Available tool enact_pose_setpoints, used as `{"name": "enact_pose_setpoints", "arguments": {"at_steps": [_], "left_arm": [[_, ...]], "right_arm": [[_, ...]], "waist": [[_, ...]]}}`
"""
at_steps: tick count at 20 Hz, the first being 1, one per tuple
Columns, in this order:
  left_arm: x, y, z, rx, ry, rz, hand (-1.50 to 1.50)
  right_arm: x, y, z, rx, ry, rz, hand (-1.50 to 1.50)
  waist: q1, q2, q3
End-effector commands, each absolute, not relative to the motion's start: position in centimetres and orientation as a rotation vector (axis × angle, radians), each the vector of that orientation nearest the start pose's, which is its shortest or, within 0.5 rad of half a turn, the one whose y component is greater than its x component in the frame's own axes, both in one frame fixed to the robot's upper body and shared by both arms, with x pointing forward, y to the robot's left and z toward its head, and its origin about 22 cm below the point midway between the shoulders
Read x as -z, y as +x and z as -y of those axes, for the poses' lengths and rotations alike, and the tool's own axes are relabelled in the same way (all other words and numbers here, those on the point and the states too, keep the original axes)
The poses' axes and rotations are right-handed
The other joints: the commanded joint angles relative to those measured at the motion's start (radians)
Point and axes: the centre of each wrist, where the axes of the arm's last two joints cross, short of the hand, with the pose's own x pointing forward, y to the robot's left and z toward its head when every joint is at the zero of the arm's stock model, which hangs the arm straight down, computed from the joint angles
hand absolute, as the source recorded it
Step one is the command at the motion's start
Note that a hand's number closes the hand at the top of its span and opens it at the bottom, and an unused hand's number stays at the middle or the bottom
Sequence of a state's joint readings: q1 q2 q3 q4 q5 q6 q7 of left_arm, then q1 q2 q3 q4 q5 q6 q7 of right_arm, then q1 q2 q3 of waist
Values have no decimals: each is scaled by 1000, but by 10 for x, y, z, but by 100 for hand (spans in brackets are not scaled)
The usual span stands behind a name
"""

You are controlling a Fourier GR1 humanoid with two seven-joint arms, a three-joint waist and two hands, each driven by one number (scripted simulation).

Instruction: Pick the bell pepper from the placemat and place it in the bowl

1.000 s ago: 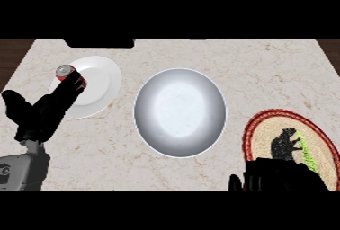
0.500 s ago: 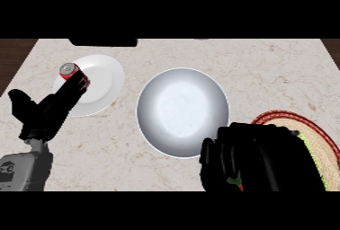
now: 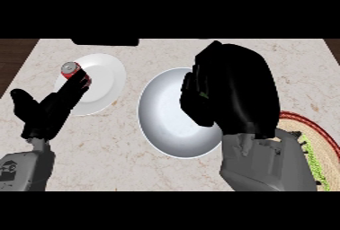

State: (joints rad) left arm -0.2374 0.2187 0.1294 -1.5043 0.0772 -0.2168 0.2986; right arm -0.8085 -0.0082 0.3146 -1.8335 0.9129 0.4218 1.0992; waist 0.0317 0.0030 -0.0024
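Woven placemat (image 3: pixel 317 148) shows at the near right edge of the surface (image 3: pixel 100 152), red-rimmed with a green patch inside, and no bell pepper is seen on the part that shows. By this the pick seems to be done, and what is left is to release the pepper into the bowl (image 3: pixel 169 121).

Just above the placemat the right forearm rises to the right hand (image 3: pixel 232 90), which hangs over the right half of the white bowl with its fingers curled downward. A small green spot shows between the fingers, most likely the bell pepper (image 3: pixel 204 95), so the hand appears to hold it above the bowl; the pepper itself is almost fully hidden. The bowl's visible inside is bare.

At the left, the left hand (image 3: pixel 50 105) rests with straight fingers, reaching over the rim of a white plate (image 3: pixel 106 81). A red can (image 3: pixel 72 69) stands on that plate, further away.
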Motion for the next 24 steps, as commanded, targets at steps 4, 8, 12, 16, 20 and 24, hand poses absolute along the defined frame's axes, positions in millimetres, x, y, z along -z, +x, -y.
{"name": "enact_pose_setpoints", "arguments": {"at_steps": [4,8,12,16,20,24], "left_arm": [[-57,279,-286,213,15,1431,0],[-72,301,-281,245,1,1435,0],[-67,291,-299,246,6,1446,0],[-61,299,-288,249,-36,1450,0],[-69,309,-266,270,-9,1439,0],[-66,313,-288,252,-10,1441,0]], "right_arm": [[-230,339,80,-690,-879,1321,150],[-204,378,66,-707,-828,1318,150],[-171,403,59,-725,-798,1279,150],[-172,414,73,-405,-599,1245,-150],[-135,420,73,-323,-554,1320,-150],[-138,432,65,-306,-552,1428,-150]], "waist": [[-4,1,2],[1,7,2],[17,9,2],[39,19,2],[33,16,3],[23,15,2]]}}
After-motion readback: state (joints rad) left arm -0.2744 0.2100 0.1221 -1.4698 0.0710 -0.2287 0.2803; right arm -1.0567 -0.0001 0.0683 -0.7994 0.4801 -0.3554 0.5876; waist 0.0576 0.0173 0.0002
